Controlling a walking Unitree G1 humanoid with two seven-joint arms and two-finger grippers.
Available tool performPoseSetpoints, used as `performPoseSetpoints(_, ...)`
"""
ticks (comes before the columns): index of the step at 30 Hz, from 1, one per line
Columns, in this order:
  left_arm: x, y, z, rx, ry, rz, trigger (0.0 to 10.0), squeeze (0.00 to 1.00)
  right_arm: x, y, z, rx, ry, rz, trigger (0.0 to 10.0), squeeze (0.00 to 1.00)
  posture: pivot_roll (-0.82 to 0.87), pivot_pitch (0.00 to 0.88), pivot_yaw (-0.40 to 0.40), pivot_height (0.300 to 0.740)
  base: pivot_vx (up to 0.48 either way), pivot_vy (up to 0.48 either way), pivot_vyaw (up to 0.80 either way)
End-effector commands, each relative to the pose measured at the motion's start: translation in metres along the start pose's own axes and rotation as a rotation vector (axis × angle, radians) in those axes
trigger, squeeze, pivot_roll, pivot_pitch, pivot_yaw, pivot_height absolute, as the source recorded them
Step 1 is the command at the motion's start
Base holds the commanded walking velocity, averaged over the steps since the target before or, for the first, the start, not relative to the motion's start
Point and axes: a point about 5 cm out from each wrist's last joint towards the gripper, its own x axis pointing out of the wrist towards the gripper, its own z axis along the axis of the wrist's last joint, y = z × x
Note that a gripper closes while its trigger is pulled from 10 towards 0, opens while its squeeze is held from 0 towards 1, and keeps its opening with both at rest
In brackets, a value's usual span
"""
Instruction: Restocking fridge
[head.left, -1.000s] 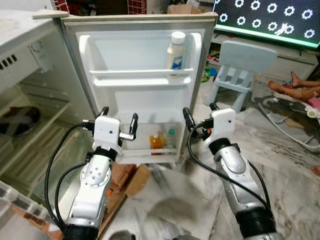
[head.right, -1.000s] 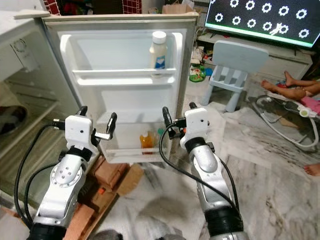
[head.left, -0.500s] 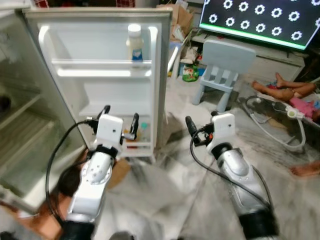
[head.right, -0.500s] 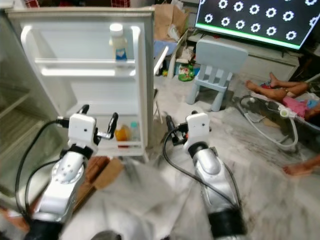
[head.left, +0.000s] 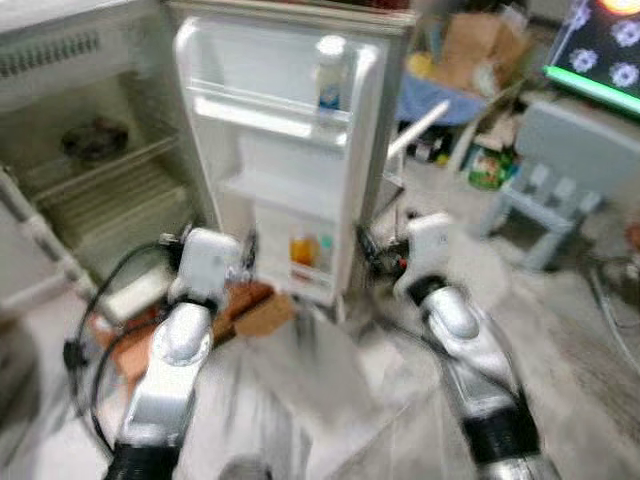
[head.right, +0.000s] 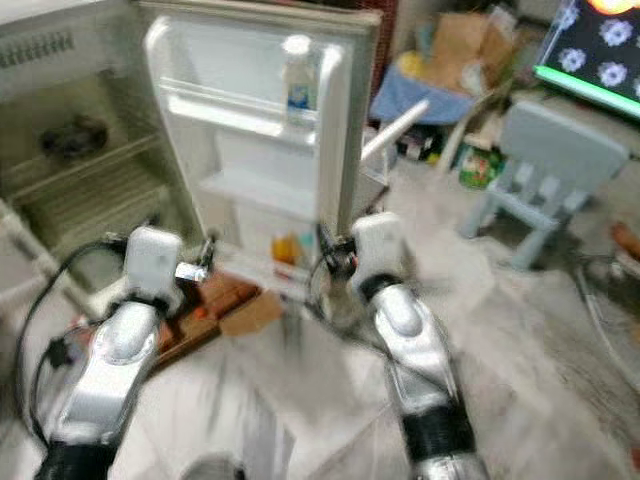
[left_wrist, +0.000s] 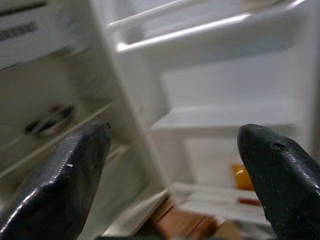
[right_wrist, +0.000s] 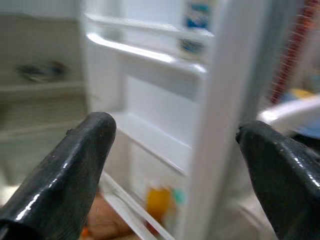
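Observation:
The fridge door stands wide open in front of me, blurred. A white bottle stands on its top shelf, and an orange bottle sits in the bottom door shelf. The fridge's inside with wire shelves is to the left. My left gripper is held up before the lower door, open and holding nothing. My right gripper is level with it at the door's outer edge, also open. Both wrist views show spread black fingers with the door shelves beyond.
A dark object lies on an upper fridge shelf. Brown cardboard lies on the floor under the door. A light blue child's chair on the marble floor, a cardboard box and a screen are to the right.
The whole picture has swung and blurred, so the camera moved; the fridge's inside is still in view on the left. Both arms have moved and turned but are still raised, fingers still spread.

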Motion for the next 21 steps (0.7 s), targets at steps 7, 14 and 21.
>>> performPoseSetpoints(7, 0.004, -0.011, 0.006, 0.007, -0.014, -0.028, 10.0, 0.0, -0.001, -0.008, 0.006, -0.02, -0.031, 0.006, 10.0, 0.0, 0.1, 0.004, -0.015, 0.74, 0.364, -0.309, 0.8)
performPoseSetpoints(14, 0.004, -0.012, 0.004, 0.028, 0.005, -0.024, 10.0, 0.0, -0.001, -0.001, 0.003, 0.0, -0.02, 0.049, 10.0, 0.0, 0.1, 0.004, -0.015, 0.74, 0.304, -0.36, 0.19)
performPoseSetpoints(21, 0.005, -0.011, 0.002, 0.026, 0.019, -0.015, 10.0, 0.0, -0.001, 0.009, 0.006, -0.033, -0.044, 0.107, 10.0, 0.0, 0.1, 0.005, -0.016, 0.74, 0.035, -0.418, 0.44)
